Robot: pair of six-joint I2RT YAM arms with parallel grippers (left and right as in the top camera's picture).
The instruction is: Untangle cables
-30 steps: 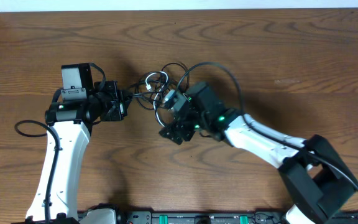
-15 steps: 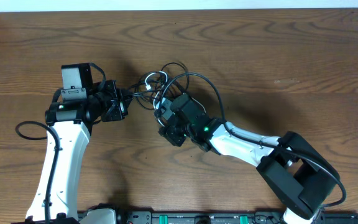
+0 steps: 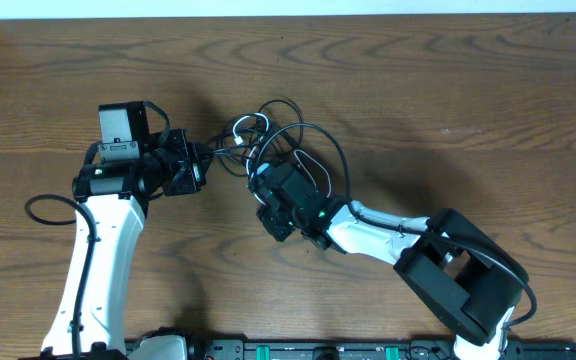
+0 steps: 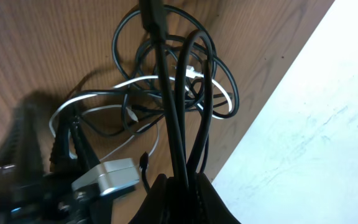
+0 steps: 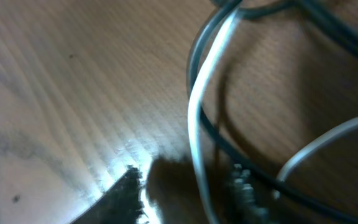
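Looks like the pulling-apart step is what's being worked on here. The knotted clump of thin black and white cables (image 3: pixel 266 138) is found just far of the middle of the brown wood-grain table (image 3: pixel 448 90), bracketed by the two arms. The left gripper (image 3: pixel 206 160) is closed tight, and in its wrist view a couple of smooth, rubbery black cords (image 4: pixel 180 124) are seen running straight down into the jaws, so those can be counted as clamped. The right gripper (image 3: pixel 260 178) is set at the near-right edge of the clump, with the glossy white cord (image 5: pixel 197 112) lying between its two blurred dark fingertips (image 5: pixel 126 186). Whether the jaws are actually pinched on it can't be told, since that view is way too soft. The loops are seen to be round and springy, several stacked over each other, with the white strand threaded through the black ones. Next, a firm hold on the white cord would probably be needed, then a slow pull to the right and near while the left end is kept anchored. Thin, slick jackets like these could easily be lost from the grip, and the knot could be cinched tighter if it's yanked.
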